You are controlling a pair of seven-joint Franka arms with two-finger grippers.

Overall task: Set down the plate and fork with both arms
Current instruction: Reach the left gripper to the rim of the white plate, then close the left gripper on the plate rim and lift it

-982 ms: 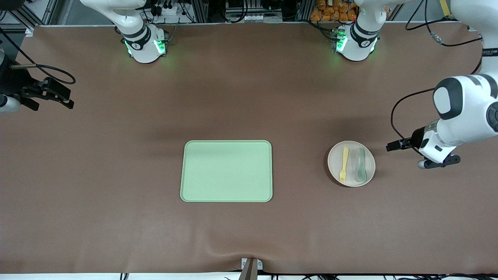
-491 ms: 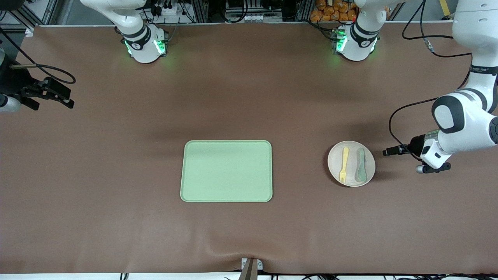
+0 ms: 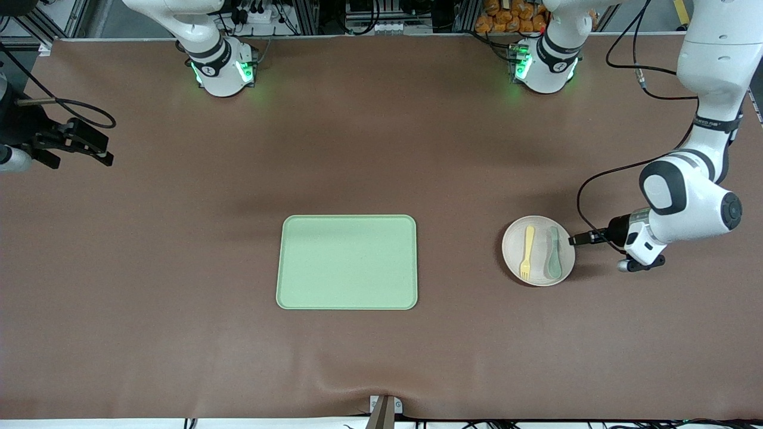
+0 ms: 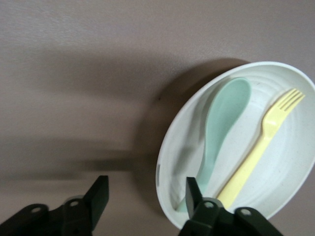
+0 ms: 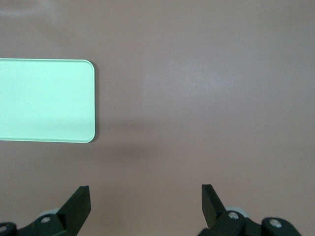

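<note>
The pale beige plate [image 3: 538,271] lies on the table toward the left arm's end. On it lie the pale-yellow fork [image 3: 527,251] and a grey-green spoon [image 3: 554,253]. My left gripper [image 3: 576,240] is open and low at the plate's edge. In the left wrist view its jaws [image 4: 146,191] stand astride the plate's rim [image 4: 165,162], one finger over the plate near the spoon [image 4: 221,123] and fork [image 4: 256,152]. My right gripper [image 3: 104,155] is open and empty, and waits at the right arm's end of the table; it shows in the right wrist view [image 5: 145,196].
A rectangular light-green tray [image 3: 347,262] lies in the middle of the table; its corner shows in the right wrist view [image 5: 44,101]. A black cable loops from the left arm's wrist above the table beside the plate.
My left gripper has come down beside the plate and now reaches its rim. The right arm, plate, fork and tray have not moved.
</note>
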